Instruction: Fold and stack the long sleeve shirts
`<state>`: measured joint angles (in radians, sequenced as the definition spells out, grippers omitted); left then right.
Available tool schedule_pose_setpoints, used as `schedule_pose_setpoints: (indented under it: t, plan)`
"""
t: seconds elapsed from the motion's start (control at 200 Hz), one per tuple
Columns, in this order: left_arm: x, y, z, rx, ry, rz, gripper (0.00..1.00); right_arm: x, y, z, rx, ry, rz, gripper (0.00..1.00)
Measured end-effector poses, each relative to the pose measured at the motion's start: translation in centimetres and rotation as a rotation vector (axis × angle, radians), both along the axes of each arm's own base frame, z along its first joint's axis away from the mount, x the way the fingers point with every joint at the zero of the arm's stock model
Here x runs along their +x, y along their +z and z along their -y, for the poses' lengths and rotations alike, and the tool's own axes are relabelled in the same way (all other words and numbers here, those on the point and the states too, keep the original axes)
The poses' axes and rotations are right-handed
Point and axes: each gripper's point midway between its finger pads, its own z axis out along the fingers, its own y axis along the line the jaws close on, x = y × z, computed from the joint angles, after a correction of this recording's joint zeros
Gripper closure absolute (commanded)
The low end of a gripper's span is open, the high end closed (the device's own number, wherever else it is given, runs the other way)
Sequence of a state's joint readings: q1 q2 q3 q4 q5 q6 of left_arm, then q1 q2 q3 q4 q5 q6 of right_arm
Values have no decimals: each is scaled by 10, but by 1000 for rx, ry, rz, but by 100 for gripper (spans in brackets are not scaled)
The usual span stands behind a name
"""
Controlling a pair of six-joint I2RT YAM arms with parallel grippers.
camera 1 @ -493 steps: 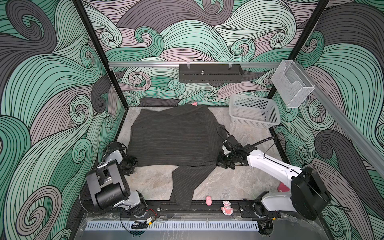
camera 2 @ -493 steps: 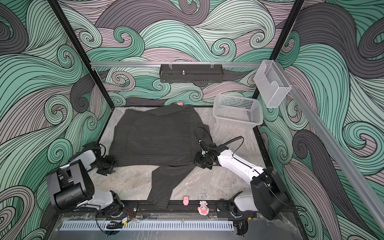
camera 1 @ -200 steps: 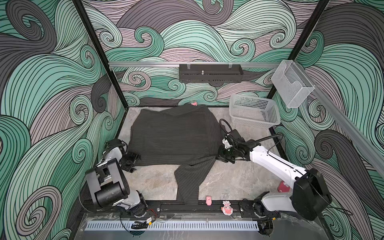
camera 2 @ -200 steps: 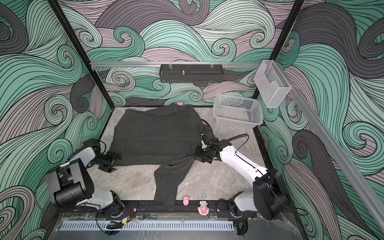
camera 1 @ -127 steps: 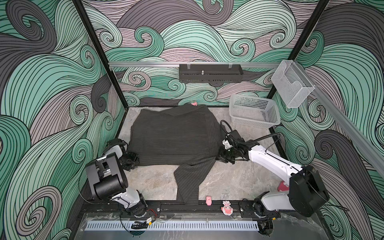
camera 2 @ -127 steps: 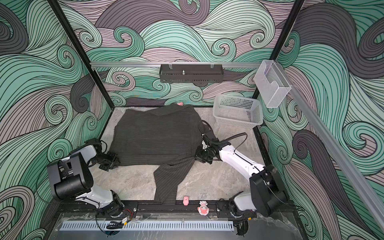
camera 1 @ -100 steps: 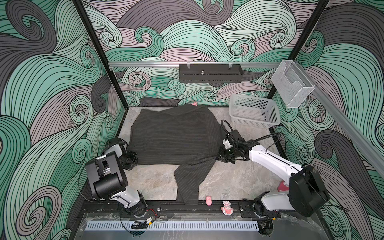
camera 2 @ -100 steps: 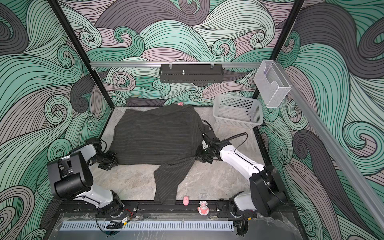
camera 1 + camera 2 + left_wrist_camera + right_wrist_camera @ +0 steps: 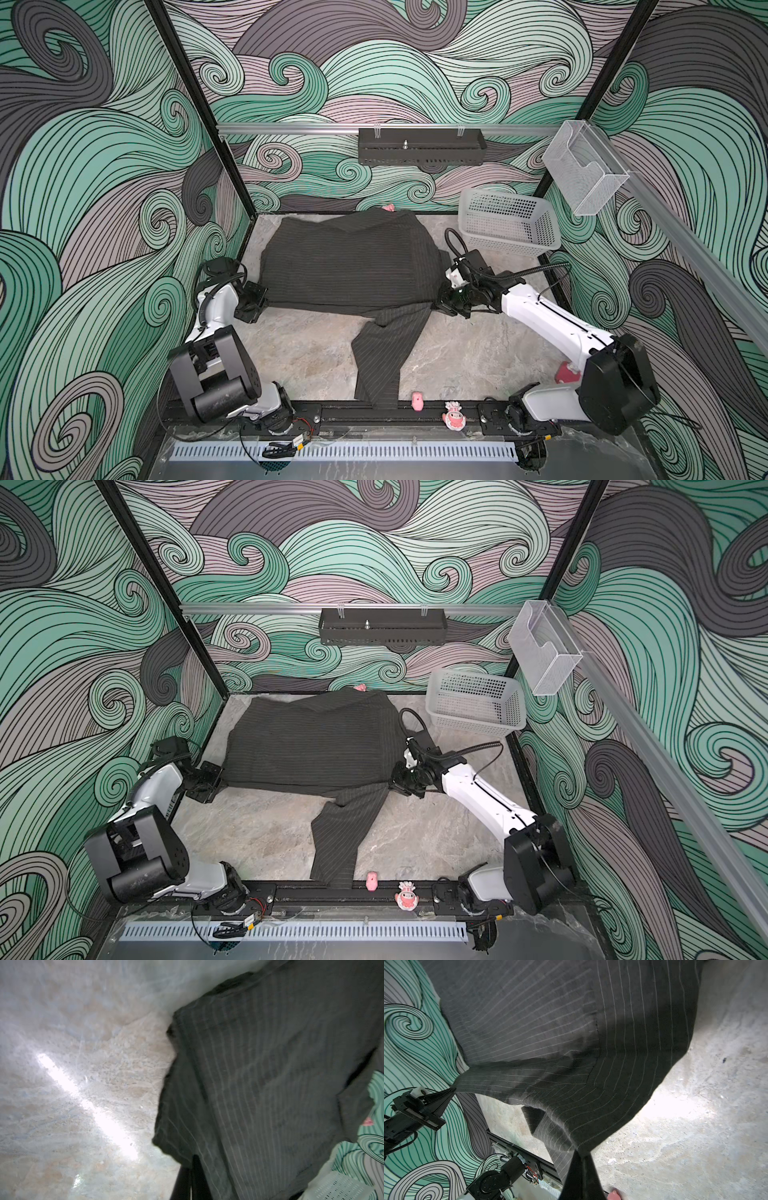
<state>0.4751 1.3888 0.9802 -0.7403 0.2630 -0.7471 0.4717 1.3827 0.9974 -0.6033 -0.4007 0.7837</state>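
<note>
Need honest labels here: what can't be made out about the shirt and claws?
Both top views: shirt collar, buttons too small or folded under.
Every view: second sleeve unseen, presumably under the body.
Left wrist view: left claw tips blurred, cut by the edge.
Both top views: right claw tips dark against dark cloth.

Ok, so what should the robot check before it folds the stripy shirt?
1. Left hand shut on the shirt's near corner: ok.
2. Right hand shut on the other near corner: ok.
3. Sleeve tucked in: not ok, it trails to the front rail.
4. Basket apart from the shirt: ok.
5. How many layers each hand pinches: cannot tell.
</note>
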Motion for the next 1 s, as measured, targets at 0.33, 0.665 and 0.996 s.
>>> schedule_pose_setpoints:
  t: [0.33,0.665,0.996]
  plan:
    - [32,-7,2,-54,-18,-11,100,39,4,-8,-19,-17,0,100]
    - [79,-10,-1,-51,-34,-8,100,88,-9,-2,-65,-78,-7,100]
    - [102,-47,-7,-72,-29,-92,100,127,-39,-4,-103,-107,-44,100]
